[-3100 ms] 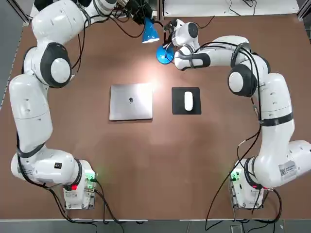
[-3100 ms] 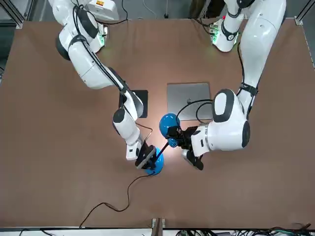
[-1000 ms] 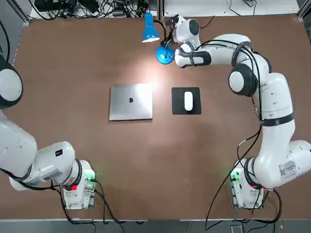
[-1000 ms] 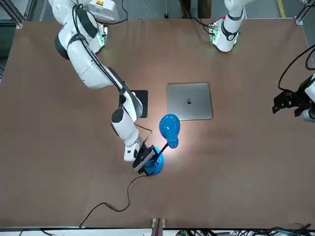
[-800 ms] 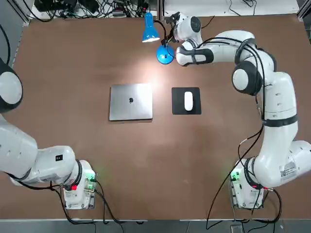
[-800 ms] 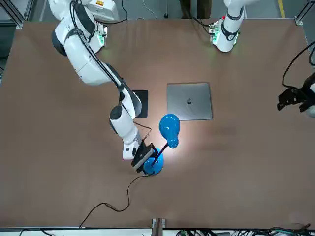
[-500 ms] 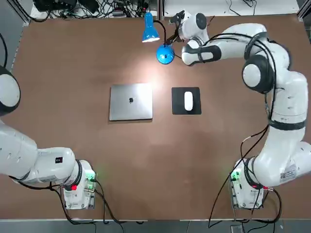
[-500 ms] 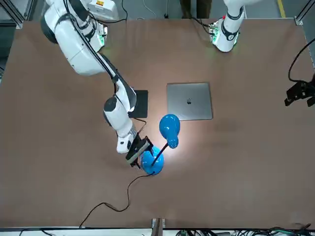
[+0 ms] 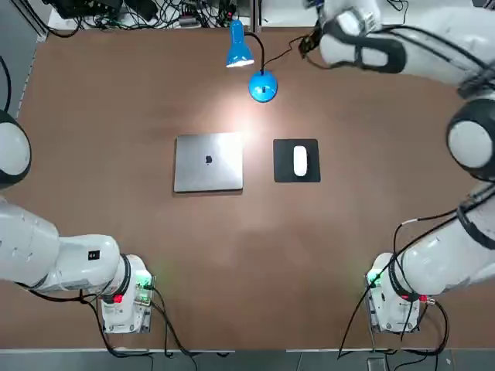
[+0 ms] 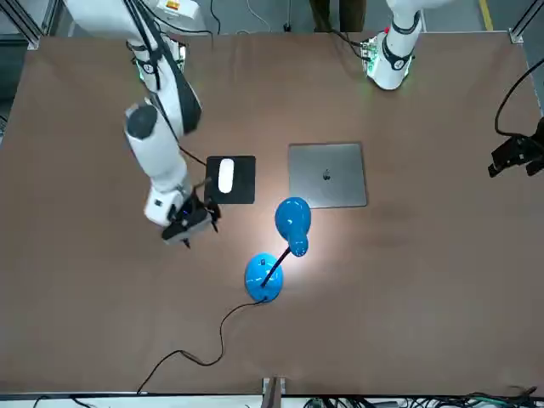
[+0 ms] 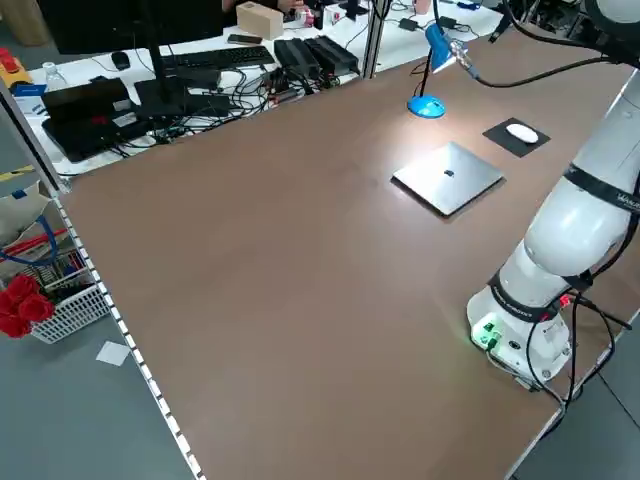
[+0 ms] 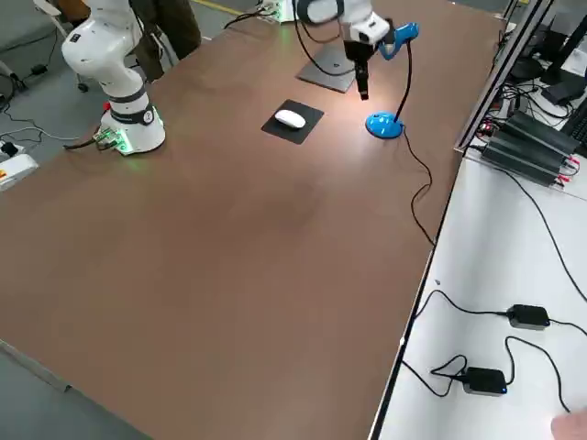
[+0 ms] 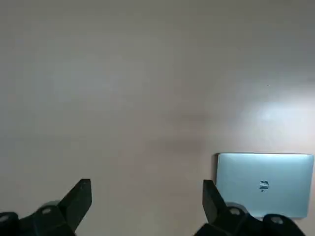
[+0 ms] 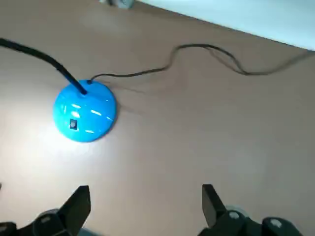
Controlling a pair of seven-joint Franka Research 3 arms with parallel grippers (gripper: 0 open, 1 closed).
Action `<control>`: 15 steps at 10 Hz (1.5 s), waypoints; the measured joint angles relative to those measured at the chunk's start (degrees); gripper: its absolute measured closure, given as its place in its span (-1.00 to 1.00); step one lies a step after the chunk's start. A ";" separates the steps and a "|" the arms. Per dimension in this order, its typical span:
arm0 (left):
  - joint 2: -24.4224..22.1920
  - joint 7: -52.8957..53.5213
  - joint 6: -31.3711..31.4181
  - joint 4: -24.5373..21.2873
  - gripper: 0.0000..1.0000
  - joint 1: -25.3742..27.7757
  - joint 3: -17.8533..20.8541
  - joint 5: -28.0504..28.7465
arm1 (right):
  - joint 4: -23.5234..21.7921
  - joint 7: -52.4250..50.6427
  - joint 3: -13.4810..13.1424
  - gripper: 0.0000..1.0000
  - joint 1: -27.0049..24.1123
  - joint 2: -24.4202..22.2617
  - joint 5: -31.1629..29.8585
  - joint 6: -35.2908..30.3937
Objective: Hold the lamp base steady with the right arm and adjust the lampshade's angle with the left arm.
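Above table, right gripper (image 10: pixel 189 223) jaws wide, empty; left gripper (image 10: pixel 511 158) likewise.

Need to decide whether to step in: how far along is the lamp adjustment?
Done, apparently: the lampshade is lit and tilted over the table. In hand: nothing; the right gripper is open, off the lamp base, and the left gripper is open at the table's edge. Left: parking, I'd guess.

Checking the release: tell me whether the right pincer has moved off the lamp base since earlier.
Yes. The right pincer, open, has left the lamp base and now hangs beside the mouse pad.
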 joint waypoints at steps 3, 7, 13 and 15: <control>-0.53 -2.77 -2.31 0.95 -0.98 -0.08 -1.99 1.63 | 3.75 3.74 -10.92 -1.00 -0.78 -8.77 7.10 -21.68; -0.58 -1.17 -2.31 1.30 -0.98 0.22 -1.70 1.66 | 10.84 8.15 -22.13 -1.00 -3.20 -14.52 6.42 -40.18; -0.57 1.11 -2.27 1.46 -0.98 0.11 -1.97 1.66 | 14.27 -5.03 -20.77 -1.00 -6.89 -14.08 1.17 -43.73; -0.57 1.12 -2.27 1.47 -0.98 0.11 -2.02 1.66 | 14.25 -6.16 -19.61 -1.00 -7.81 -13.78 1.75 -42.99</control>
